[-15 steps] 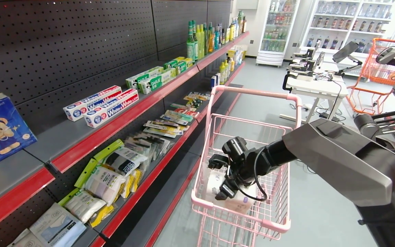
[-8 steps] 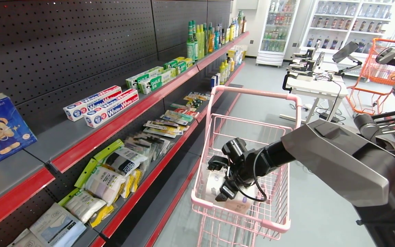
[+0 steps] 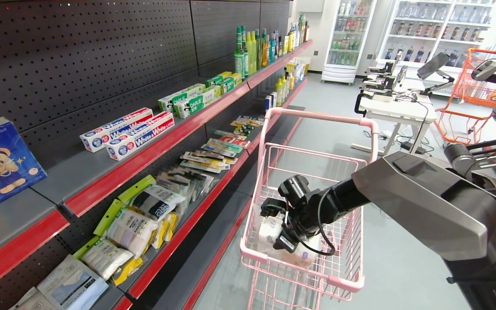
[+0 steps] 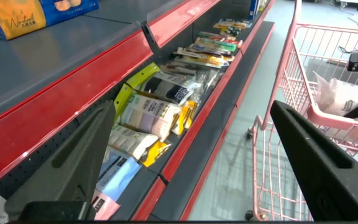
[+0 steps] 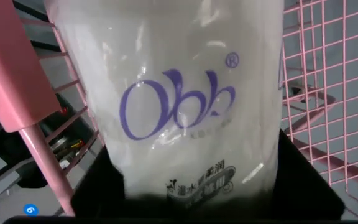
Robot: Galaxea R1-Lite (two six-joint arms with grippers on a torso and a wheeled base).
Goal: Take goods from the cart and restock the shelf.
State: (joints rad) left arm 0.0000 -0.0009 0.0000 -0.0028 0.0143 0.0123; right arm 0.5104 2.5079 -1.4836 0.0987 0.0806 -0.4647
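1. Head view: we see the right arm reaching down into the pink cart [image 3: 317, 115]. The right gripper [image 3: 283, 241] sits low in the basket at a white plastic-wrapped pack [image 3: 269, 226], which lies in the basket's near corner on the shelf side. The shelf [image 3: 71, 172] stands just beside the cart on the robot's left, with bare grey board near the toothpaste boxes [image 3: 138, 131]. We judge the step in hand to be the pick from the cart, not yet the carry.
2. Left wrist view: the left gripper [image 4: 191, 180] hangs wide and empty beside the shelf [image 4: 55, 56], near the lower tier of packets [image 4: 160, 112]. The cart [image 4: 347, 119] and the pack [image 4: 340, 93] lie well apart from it.
3. Right wrist view: the right gripper [image 5: 191, 186] is about half open and closing, with the pack [image 5: 179, 106] deep between its fingers [image 5: 101, 190] and the cart [image 5: 11, 81] rim just beside. We see the fingers squeeze the wrapper from both sides, so we take the pack as being gripped. This move, as we judge it, calls for a gentle close on the soft wrap. After that comes a lift clear of the rim and a swing to a bare stretch of shelf.
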